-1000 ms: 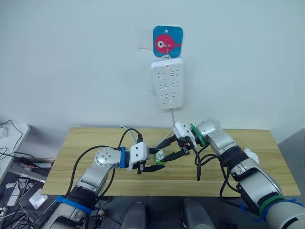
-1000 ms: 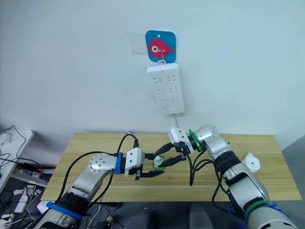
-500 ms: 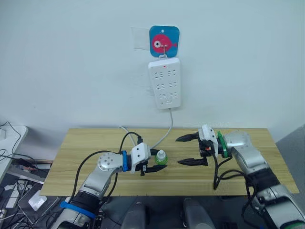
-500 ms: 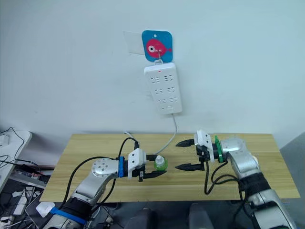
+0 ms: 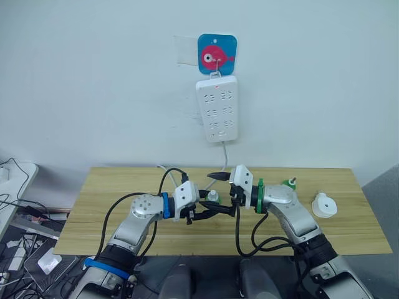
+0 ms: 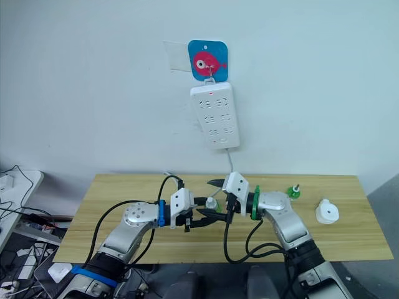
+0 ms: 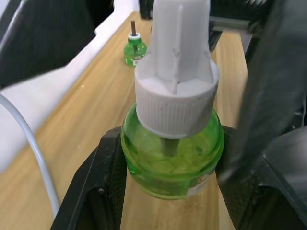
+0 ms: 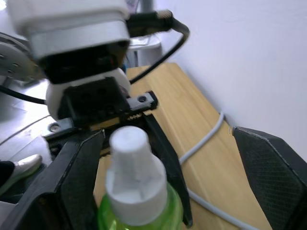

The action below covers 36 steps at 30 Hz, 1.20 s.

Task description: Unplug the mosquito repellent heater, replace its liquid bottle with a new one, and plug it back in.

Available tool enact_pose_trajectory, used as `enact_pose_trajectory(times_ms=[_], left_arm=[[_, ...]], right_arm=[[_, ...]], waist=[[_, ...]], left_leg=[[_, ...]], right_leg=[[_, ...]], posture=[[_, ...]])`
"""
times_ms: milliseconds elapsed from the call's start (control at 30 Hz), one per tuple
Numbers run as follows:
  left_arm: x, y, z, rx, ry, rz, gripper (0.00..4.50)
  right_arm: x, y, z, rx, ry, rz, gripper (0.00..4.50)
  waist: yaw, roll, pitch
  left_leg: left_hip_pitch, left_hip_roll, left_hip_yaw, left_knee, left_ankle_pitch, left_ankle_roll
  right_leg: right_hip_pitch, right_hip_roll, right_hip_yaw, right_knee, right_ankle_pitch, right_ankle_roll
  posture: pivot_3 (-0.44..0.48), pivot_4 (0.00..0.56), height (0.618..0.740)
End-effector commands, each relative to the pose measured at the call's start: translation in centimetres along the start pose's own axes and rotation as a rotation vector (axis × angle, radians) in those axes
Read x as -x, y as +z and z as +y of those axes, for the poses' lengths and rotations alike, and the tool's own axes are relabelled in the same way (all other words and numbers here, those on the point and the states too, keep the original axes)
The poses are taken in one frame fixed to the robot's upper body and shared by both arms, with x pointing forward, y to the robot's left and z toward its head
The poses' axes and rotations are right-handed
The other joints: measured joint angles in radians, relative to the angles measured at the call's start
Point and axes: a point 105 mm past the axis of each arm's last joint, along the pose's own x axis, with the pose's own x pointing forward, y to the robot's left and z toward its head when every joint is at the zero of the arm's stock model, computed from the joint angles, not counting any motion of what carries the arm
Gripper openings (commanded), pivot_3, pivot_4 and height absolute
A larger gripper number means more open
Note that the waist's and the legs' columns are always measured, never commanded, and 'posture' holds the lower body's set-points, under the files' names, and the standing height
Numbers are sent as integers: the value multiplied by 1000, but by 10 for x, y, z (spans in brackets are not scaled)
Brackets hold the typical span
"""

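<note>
The left gripper (image 5: 206, 208) clenches a capped green liquid bottle (image 7: 171, 158) below the power strip (image 5: 217, 109). The right gripper (image 5: 221, 192), fingers spread, straddles its cap; the mosquito repellent heater (image 5: 324, 205) lies right on the worktop (image 5: 100, 212).

Right claw (image 5: 216, 192) swings back in from the right, fingers spread wide around the capped green bottle (image 5: 212, 200) the left claw (image 5: 201, 208) holds.

We judge it robot lab: bare wooden bench (image 5: 124, 180), power strip (image 5: 218, 109) hung on plain wall, loose cables (image 5: 19, 215) on floor.
</note>
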Motion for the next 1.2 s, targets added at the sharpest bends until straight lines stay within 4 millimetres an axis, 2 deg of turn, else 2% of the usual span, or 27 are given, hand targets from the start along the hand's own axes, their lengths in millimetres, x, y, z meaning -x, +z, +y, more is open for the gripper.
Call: enact_pose_trajectory(times_ms=[33,67,167,433,600,833,1133,1200], left_arm=[[-2,8,0,-20,1,-30,2217],[-2,7,-1,-20,-1,-29,2217],[-2,6,-3,-21,-4,-28,2217],[-3,7,-3,-23,6,-32,2217],[-3,8,-6,-31,-16,-35,2217],[-1,10,-24,-59,-113,-30,2217],[1,9,-30,-70,-145,-12,2217],[1,9,-30,-70,-140,-14,2217]], right_arm=[[2,8,2,19,19,-28,4471],[4,8,4,13,36,-27,4471],[7,8,8,5,65,-24,3888],[10,12,11,-33,121,-34,1124],[9,21,16,-13,318,-32,1094],[15,18,18,119,682,59,1094],[-2,25,-2,156,705,51,1094],[0,25,-7,141,684,45,1831]], waist=[[0,0,0],[0,0,0],[0,0,0],[0,0,0],[0,0,0],[-9,0,0],[0,0,0],[7,0,0]], left_leg=[[0,0,0,0,0,0],[0,0,0,0,0,0],[0,0,0,0,0,0],[0,0,0,0,0,0],[0,0,0,0,0,0],[1,0,0,0,0,0],[1,1,-1,0,0,0],[1,1,-1,0,0,0]], right_leg=[[0,0,0,0,0,0],[0,0,0,0,0,0],[0,0,0,0,0,0],[0,0,0,0,0,0],[0,0,0,0,0,0],[0,1,0,0,0,0],[0,0,0,0,0,0],[0,0,0,0,0,0]], posture=[[-71,124,740],[-71,124,740],[-68,123,740],[-57,122,740],[-52,125,740],[-22,133,740],[15,141,740],[19,141,740]])
